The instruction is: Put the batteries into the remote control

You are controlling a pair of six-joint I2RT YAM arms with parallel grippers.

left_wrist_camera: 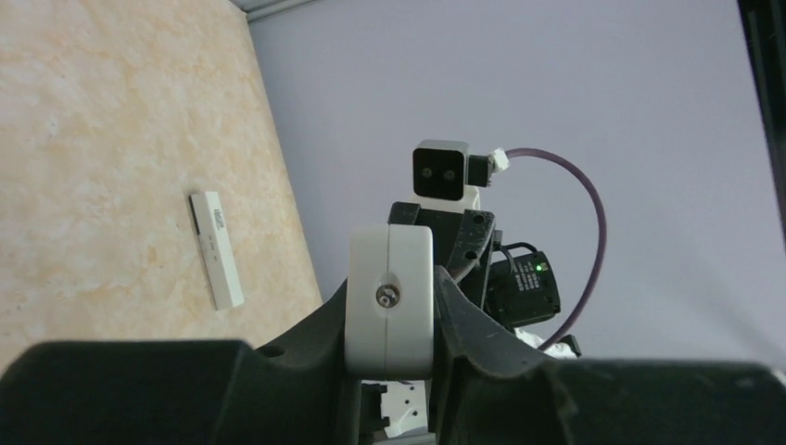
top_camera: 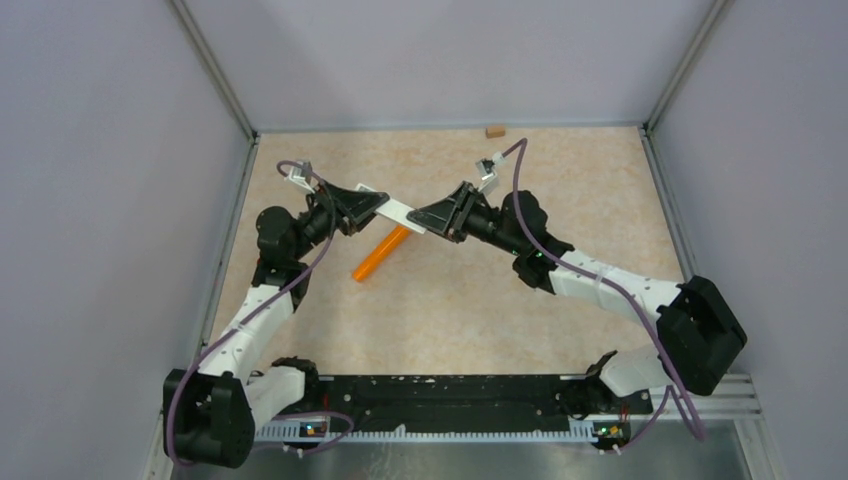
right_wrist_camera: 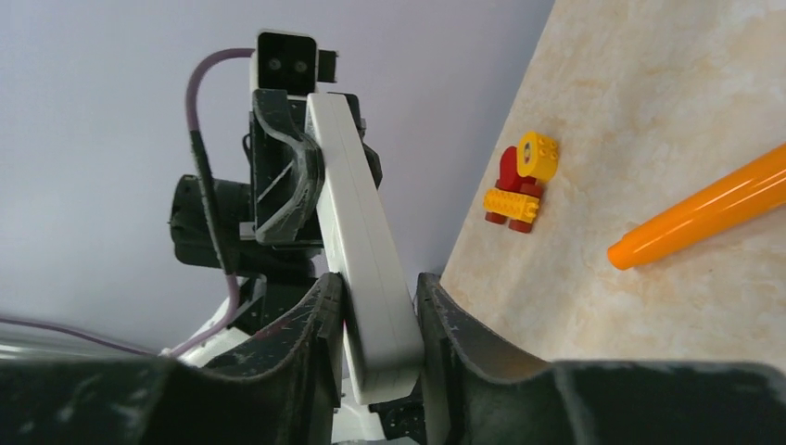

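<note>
**Top external: remote control [top_camera: 405, 214] held up, batteries unseen**

We see the white remote control held over the middle of the counter [top_camera: 560, 180], left jaws closed on one end, right jaws slightly open around the other. No batteries show in any view, so we judge loading not yet begun. A white strip [left_wrist_camera: 216, 248] lying flat on the counter may be the battery cover; finding and inserting cells remains.
</note>
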